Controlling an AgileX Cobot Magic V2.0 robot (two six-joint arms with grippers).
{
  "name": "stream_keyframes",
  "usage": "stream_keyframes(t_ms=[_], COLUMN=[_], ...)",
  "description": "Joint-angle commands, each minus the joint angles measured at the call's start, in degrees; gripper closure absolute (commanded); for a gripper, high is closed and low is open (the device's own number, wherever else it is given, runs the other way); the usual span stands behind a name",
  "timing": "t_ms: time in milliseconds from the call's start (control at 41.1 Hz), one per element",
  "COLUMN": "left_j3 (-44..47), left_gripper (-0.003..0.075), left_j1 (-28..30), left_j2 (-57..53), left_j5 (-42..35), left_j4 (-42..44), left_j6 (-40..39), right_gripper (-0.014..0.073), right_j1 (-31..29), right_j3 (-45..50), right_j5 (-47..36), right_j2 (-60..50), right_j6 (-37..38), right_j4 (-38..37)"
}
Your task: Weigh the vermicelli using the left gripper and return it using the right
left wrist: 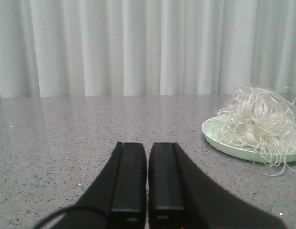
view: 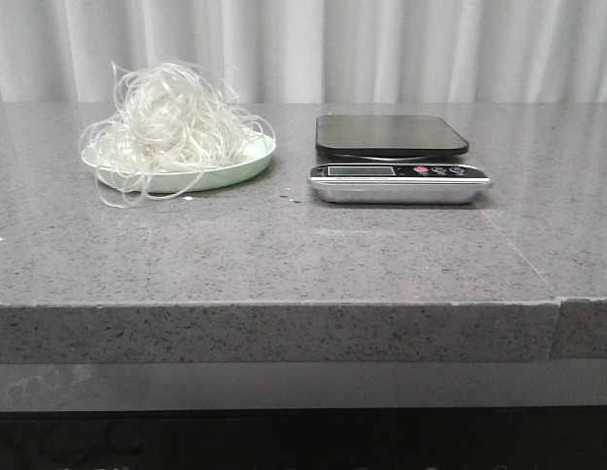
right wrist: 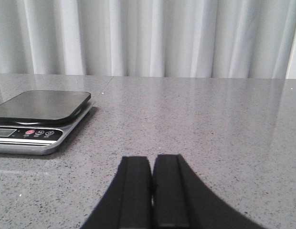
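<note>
The vermicelli point(view: 171, 122) is a fluffy whitish tangle heaped on a pale green plate point(view: 247, 164) at the back left of the table; some strands hang over the rim. It also shows in the left wrist view point(left wrist: 260, 119) on the plate point(left wrist: 219, 139). A kitchen scale point(view: 394, 157) with a black platform stands to the plate's right, its platform bare; it shows in the right wrist view point(right wrist: 40, 119) too. My left gripper point(left wrist: 147, 145) is shut and empty, low over the table, apart from the plate. My right gripper point(right wrist: 152, 158) is shut and empty, beside the scale. Neither arm shows in the front view.
The grey speckled stone table point(view: 303, 255) has a front edge with a seam at the right. A white curtain point(view: 382, 49) hangs behind. A few small crumbs point(view: 289, 193) lie between plate and scale.
</note>
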Motion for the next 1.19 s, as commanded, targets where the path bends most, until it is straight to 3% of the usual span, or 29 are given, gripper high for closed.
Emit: stream_keyframes(t_ms=[0, 901, 1023, 1169], left_j3=[0.38, 0.29, -1.99, -10.35], left_gripper=[0.0579, 0.0579, 0.0579, 0.0579], left_j1=[0.04, 0.04, 0.04, 0.04], left_j2=[-1.13, -1.13, -1.13, -0.91], left_j5=[-4.34, -5.95, -10.58, -7.07], left_j4=[-0.36, -0.36, -0.47, -0.47], left_j6=[-0.64, -0.64, -0.64, -0.64], right_gripper=[0.0435, 0.0435, 0.0435, 0.0435], right_j1=[-0.34, -0.27, -0.22, -0.22], right_j3=[-0.52, -0.72, -4.23, -13.03], right_j5=[-4.93, -6.12, -3.81, 2.71], right_j2=[-0.85, -0.85, -0.85, -0.40], right_j6=[-0.18, -0.18, -0.18, -0.18], right_j4=[-0.15, -0.10, -0.10, -0.10])
